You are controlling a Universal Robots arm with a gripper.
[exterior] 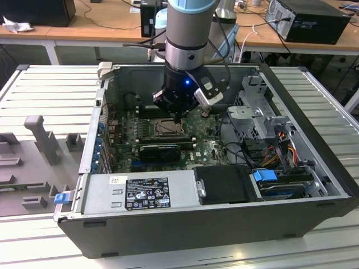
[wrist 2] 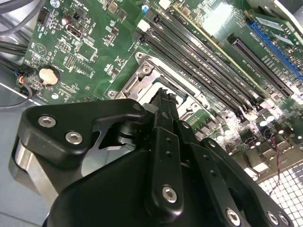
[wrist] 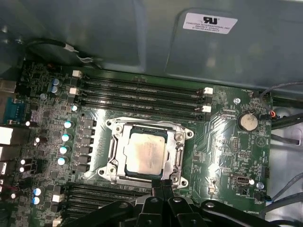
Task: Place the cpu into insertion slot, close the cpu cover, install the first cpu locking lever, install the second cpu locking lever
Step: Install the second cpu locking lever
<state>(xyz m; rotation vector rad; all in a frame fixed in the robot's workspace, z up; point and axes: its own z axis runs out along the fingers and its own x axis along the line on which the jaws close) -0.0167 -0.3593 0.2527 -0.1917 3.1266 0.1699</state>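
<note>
Over the mobo, inside the open PC case [exterior: 314, 168], the gripper [exterior: 178, 119] is hanging tip-down w/ its fingers [wrist: 163, 187] looking pressed together into one narrow tip, nothing showing between them, so reading it as shut & empty. The cpu [wrist: 147, 155] is sitting flat in the insertion slot [wrist: 176, 152], silver top facing up, in the first wrist view; looks already seated, judging by how square it's lying w/ the rim. Key relation: the fingertip is sitting just beside the socket edge, and the chip is lying straight past the tip, toward the memory slots [wrist: 142, 92] on the far side. In the second wrist view the tip is covering most of the socket, w/ the insertion slot [wrist 2: 142, 75] peeking out beyond it. The chip is square, so no real long axis; its edges are running parallel to the memory slots. The cpu cover [wrist: 116, 163] seems to be lying down around the chip as a silvery frame, but can't tell if it's latched. Levers: one looks to be lying down along the right side of the frame in the first wrist view. In the exterior view the tip is hovering at the socket's upper edge, card [exterior: 161, 151] well below it in the picture.
</note>
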